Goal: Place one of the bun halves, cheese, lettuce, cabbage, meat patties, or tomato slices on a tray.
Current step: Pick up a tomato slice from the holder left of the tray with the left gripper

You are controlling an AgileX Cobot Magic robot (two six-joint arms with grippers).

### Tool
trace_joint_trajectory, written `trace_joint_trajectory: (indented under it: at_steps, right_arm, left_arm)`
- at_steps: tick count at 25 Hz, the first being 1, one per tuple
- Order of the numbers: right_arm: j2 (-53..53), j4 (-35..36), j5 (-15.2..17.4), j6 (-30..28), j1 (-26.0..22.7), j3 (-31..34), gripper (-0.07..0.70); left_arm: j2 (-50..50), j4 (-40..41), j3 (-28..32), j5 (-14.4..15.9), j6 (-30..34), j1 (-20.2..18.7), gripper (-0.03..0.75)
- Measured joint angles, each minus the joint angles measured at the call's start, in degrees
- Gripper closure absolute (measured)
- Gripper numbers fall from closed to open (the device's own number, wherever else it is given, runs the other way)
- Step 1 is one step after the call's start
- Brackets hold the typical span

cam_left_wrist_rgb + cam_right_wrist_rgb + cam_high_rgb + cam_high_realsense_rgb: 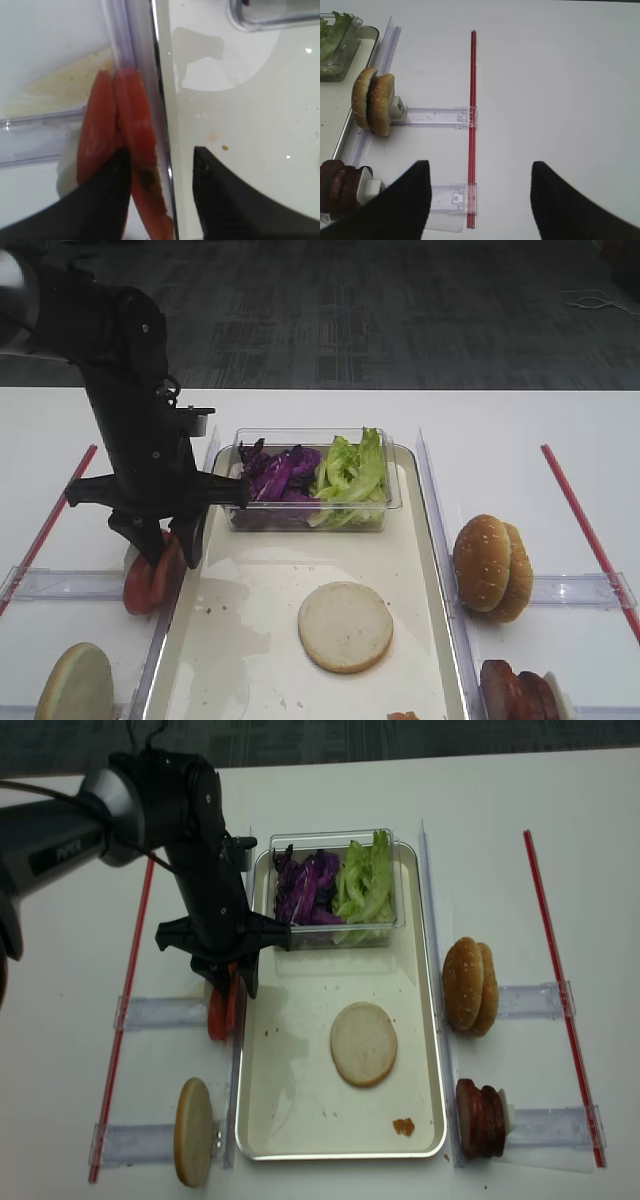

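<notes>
Fingers: your left gripper point(162, 200) stands partly open, one finger between the two tomato slices point(120, 150), the other over the tray's inside; nothing is pinched yet. Your right gripper point(480, 200) hangs spread over bare table and holds nothing.
Tray: the tray point(425, 570) lies in the middle, with one pale cut bun half point(345, 626) flat on it and room left around that.
Clear box: the clear box point(310, 475) sits at the tray's far end, with purple cabbage point(280, 472) to the left and green lettuce point(350, 468) to the right.
Side racks: sesame bun halves point(492, 568) and meat patties point(515, 692) stand on edge to the right of the tray; one more bun half point(75, 685) stands at the lower left.
Tomato slices: two stand upright just outside the tray's left rim, pressed together.
Step in hand: you appear to be setting up to grip the slice nearer the rim.
Do it well: as they stand, the jaws would take in the rim point(162, 125) as well as the slice, so shift left or lift the slice clear first.
Squeeze: close gently; the slice looks thin and soft and could tear.
Carry: raise it above the rim, then set it down beside the bun half.
</notes>
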Motion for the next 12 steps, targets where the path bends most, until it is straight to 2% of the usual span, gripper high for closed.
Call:
trace_joint_trajectory:
  at_steps: [12]
  right_arm:
    - [0.0,0.0,0.0,0.0,0.0,0.0,0.178]
  left_arm:
    - [0.0,3.4,0.0,0.9,-0.4,0.0,0.684]
